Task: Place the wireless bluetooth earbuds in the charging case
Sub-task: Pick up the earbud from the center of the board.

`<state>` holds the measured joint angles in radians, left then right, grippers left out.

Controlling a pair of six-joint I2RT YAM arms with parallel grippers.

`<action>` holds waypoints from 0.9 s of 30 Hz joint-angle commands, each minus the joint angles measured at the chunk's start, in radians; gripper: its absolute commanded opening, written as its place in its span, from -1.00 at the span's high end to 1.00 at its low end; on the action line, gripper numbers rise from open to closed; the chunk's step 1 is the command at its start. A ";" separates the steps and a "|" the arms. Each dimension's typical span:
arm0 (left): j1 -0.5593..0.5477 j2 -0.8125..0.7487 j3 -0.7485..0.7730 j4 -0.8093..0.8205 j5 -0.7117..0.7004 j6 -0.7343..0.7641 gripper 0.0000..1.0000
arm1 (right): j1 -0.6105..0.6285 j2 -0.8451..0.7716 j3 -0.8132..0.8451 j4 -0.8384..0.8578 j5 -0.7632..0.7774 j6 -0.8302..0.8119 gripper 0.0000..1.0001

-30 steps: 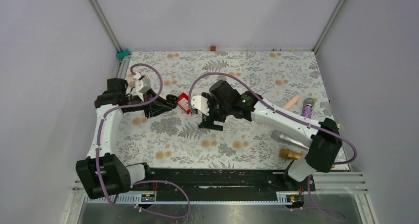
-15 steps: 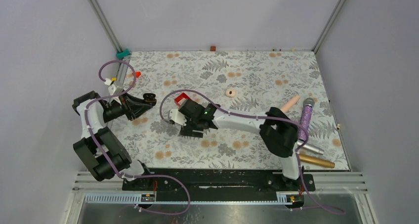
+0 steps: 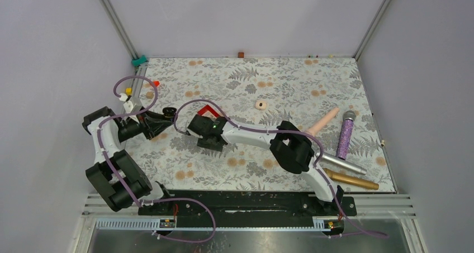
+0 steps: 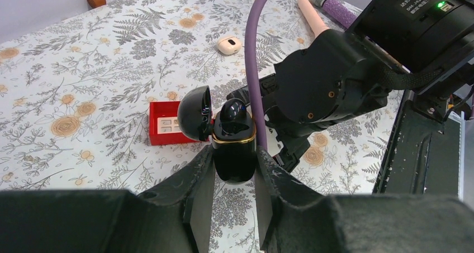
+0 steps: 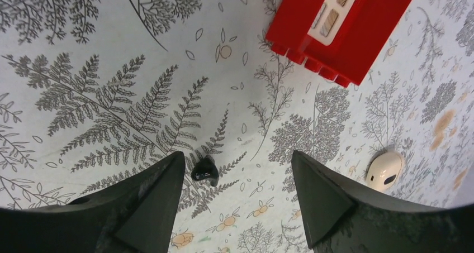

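— Where is the earbud (image 5: 205,170) seen?
— On the floral cloth (image 5: 112,68), between the parted jaws of the right gripper (image 5: 236,158), close to one.
— And the charging case (image 4: 235,147)?
— Clamped, lid open, in the left gripper (image 4: 233,166).

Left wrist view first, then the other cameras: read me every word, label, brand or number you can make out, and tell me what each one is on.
"DAMI…", in white print after a few Chinese characters, on the black motor housing of the right arm; the rest is not clear.
Smaller lines under it: too small to read.
Pale label on the red box: blurred, nothing legible in any view.
No other text shows.
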<state>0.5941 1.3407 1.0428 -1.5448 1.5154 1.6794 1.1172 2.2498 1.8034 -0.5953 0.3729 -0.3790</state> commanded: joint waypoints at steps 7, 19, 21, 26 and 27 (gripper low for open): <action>-0.004 -0.048 -0.016 -0.068 0.110 0.054 1.00 | 0.027 0.067 0.023 -0.109 0.056 0.039 -0.47; -0.005 -0.063 -0.027 -0.069 0.117 0.059 1.00 | 0.029 0.096 0.017 -0.162 0.086 0.027 -0.07; -0.004 -0.063 -0.030 -0.068 0.116 0.061 1.00 | 0.029 0.097 0.010 -0.163 0.085 0.027 -0.01; -0.005 -0.066 -0.033 -0.069 0.118 0.063 1.00 | 0.029 0.111 0.016 -0.174 0.068 0.025 0.06; -0.005 -0.066 -0.033 -0.068 0.118 0.063 1.00 | 0.029 0.115 0.020 -0.177 0.063 0.023 0.07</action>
<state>0.5900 1.3029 1.0199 -1.5558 1.5188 1.7084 1.1427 2.3077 1.8191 -0.7231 0.4614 -0.3630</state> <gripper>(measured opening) 0.283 0.476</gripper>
